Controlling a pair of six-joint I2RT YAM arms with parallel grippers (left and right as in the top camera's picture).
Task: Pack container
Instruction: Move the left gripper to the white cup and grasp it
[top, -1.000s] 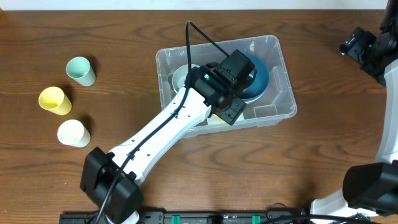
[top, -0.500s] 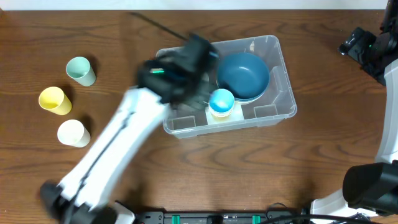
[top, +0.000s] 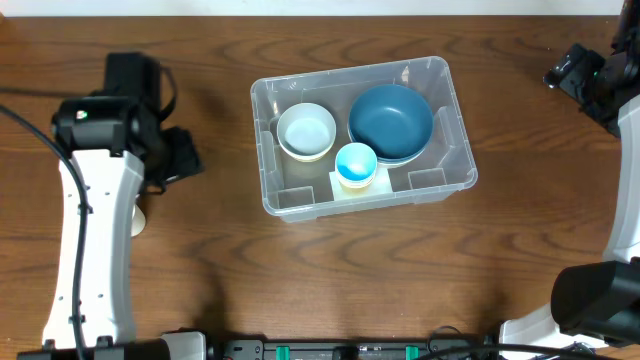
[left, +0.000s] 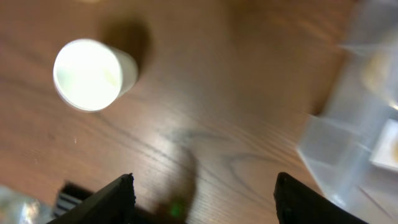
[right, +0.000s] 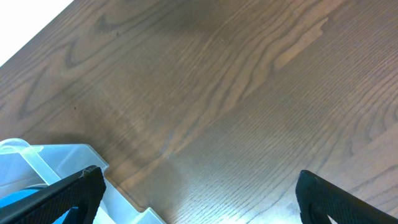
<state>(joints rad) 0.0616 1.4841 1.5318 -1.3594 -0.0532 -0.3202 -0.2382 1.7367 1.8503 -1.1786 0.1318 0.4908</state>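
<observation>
Hovering beside the pale cup (left: 88, 74) with left fingers (left: 112, 199) wide open, empty; next, centre, descend, grip, carry to container (top: 300, 190).

Clear glossy plastic container (top: 440, 165), dark grained wood table (top: 350, 270), matt blue bowl (top: 391, 120)

Left arm (top: 92, 230): white links rise from the near left corner of the bench (top: 400, 270) and run along its left edge; the black wrist (top: 118, 95) bends toward the middle.
Left gripper (left: 202, 198): faces down, its two fingers (left: 115, 198) wide apart, holding nothing.
Right arm (top: 628, 200): stands at the right edge and reaches to the far right corner.
Right gripper (right: 199, 198): both fingers spread wide, holding nothing.
</observation>
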